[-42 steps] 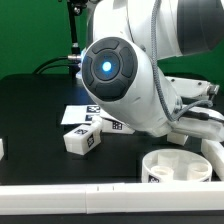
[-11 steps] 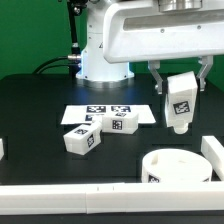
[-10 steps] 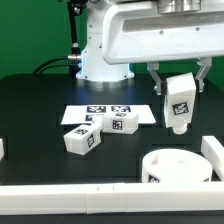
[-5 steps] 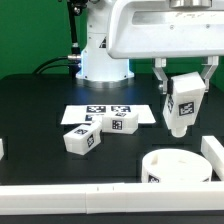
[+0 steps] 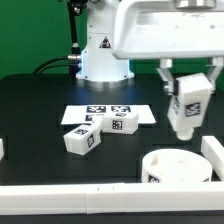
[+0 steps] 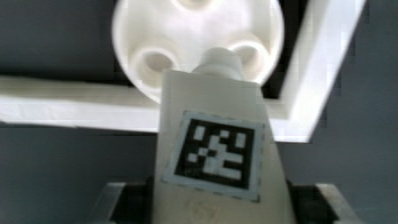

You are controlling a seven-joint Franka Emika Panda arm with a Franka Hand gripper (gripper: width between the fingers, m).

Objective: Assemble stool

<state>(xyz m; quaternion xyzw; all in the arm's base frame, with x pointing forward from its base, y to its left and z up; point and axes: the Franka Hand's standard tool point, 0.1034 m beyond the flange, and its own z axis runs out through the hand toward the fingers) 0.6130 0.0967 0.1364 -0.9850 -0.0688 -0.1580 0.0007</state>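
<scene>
Edging to the exterior view's right, gripped leg [image 5: 186, 105] over seat [image 5: 180, 167]

A black table [image 5: 30, 120] stood before a plain green wall [image 5: 30, 35] under even light. A white rail [image 5: 60, 190] ran along its near edge, the marker board [image 5: 90, 111] lay flat mid-table, and dark cables [image 5: 55, 63] trailed at the far exterior view's left.
</scene>
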